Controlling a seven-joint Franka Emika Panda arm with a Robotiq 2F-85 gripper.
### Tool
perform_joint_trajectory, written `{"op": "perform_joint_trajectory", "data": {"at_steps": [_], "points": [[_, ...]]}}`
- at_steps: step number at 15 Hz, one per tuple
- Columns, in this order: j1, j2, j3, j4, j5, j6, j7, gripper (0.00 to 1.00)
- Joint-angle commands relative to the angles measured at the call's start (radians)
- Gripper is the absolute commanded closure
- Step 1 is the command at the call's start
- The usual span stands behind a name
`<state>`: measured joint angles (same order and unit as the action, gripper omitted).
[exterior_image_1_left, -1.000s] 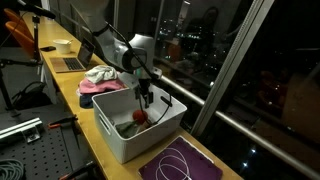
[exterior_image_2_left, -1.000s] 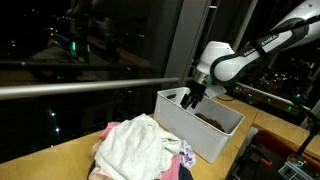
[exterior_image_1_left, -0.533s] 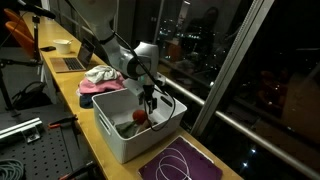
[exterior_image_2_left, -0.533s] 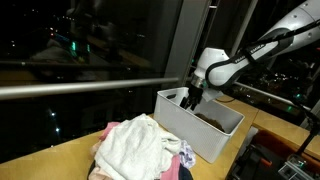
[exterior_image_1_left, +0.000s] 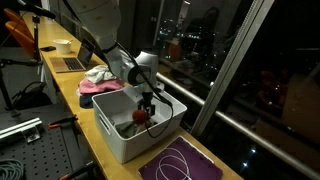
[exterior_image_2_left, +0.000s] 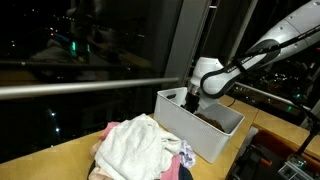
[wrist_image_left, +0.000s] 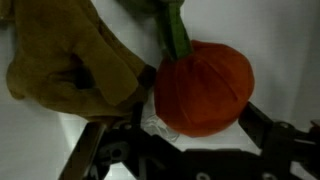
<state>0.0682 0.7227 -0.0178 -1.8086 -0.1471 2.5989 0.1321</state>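
**Open gripper straddling a stuffed orange fruit inside the white bin**

The gripper (wrist_image_left: 175, 138) is lowered into the bin with its jaws spread wide; one dark finger (wrist_image_left: 95, 150) shows on each side of the orange stuffed fruit (wrist_image_left: 205, 85), gripping nothing; whether a pad touches the fruit I cannot tell. The fruit lies on the bin floor; its green stem (wrist_image_left: 177, 30) points toward the top of the wrist view, so its axis runs across the line between the fingers. A tan soft item (wrist_image_left: 70, 65) presses against the fruit beside one finger, leaving little room there; the other flank has bare white floor. In both exterior views the white bin (exterior_image_1_left: 115, 142) (exterior_image_2_left: 215, 135) walls surround the gripper (exterior_image_1_left: 148, 112) (exterior_image_2_left: 190, 100); a clothes pile (exterior_image_2_left: 140, 150) lies just beside the bin.
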Motion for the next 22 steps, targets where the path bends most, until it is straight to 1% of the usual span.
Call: {"op": "perform_joint_trajectory", "data": {"at_steps": [1, 4, 6, 7, 10, 11, 13, 14, 18, 22], "points": [[-0.007, 0.03, 0.003, 0.028, 0.031, 0.002, -0.031, 0.33], [-0.009, 0.028, 0.004, 0.022, 0.038, 0.002, -0.031, 0.58], [-0.01, 0.018, 0.007, 0.015, 0.048, -0.001, -0.032, 0.71], [-0.009, 0.004, 0.007, 0.005, 0.05, 0.0, -0.031, 0.79], [-0.006, -0.055, 0.009, -0.025, 0.054, -0.008, -0.028, 0.98], [-0.006, -0.084, 0.009, -0.04, 0.055, -0.011, -0.027, 0.99], [-0.006, -0.156, 0.01, -0.073, 0.057, -0.017, -0.026, 0.96], [-0.006, -0.207, 0.012, -0.092, 0.06, -0.026, -0.025, 0.98], [0.007, -0.386, 0.025, -0.142, 0.063, -0.06, -0.018, 0.97], [0.07, -0.529, 0.073, -0.147, 0.043, -0.159, 0.028, 0.97]]}}
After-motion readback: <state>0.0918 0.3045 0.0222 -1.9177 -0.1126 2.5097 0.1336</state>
